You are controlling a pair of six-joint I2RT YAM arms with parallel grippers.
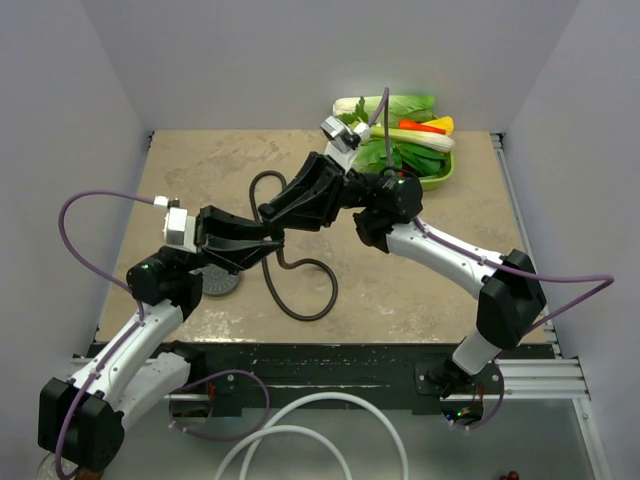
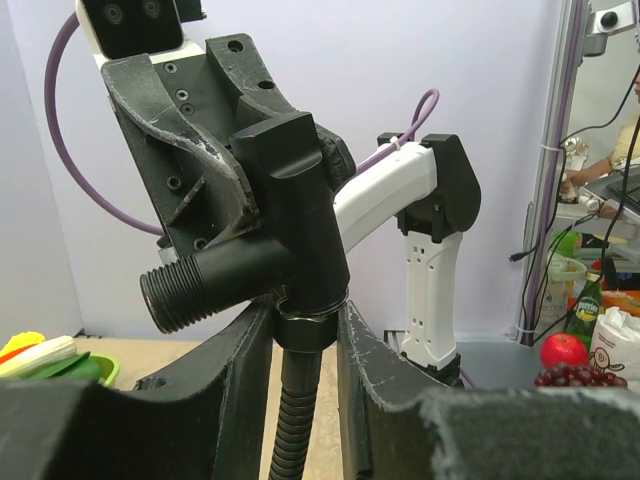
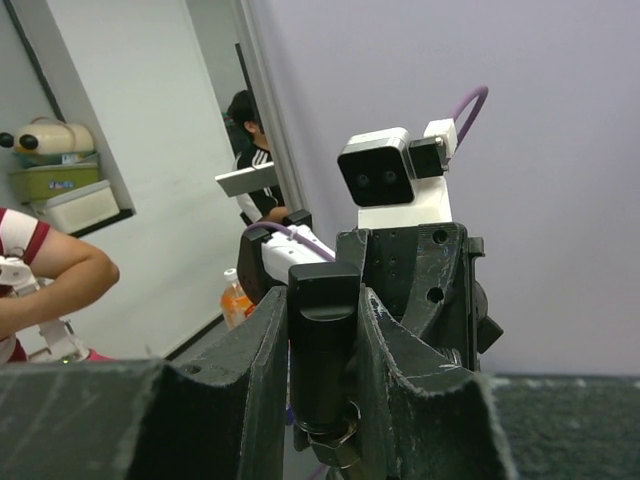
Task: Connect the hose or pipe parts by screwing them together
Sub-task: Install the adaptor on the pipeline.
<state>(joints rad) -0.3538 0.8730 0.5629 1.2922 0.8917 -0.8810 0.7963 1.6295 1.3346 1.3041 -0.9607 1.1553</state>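
Above the middle of the table, my two grippers meet tip to tip. My right gripper (image 3: 325,305) (image 1: 270,212) is shut on the upright body of the small black T-shaped fitting (image 3: 325,340) (image 2: 290,240). The fitting's threaded side arm (image 2: 185,290) sticks out bare. My left gripper (image 2: 305,322) (image 1: 272,238) is shut on the end nut of the black flexible hose (image 2: 290,420), right under the fitting. The hose (image 1: 300,312) loops down over the table. Its dark grey shower head (image 1: 218,283) lies face-up, partly hidden by my left arm.
A green tray (image 1: 440,180) of toy vegetables stands at the back right. A thick white hose (image 1: 300,420) curls below the table's near edge. Purple cables (image 1: 90,205) arc off both arms. Walls close in on three sides.
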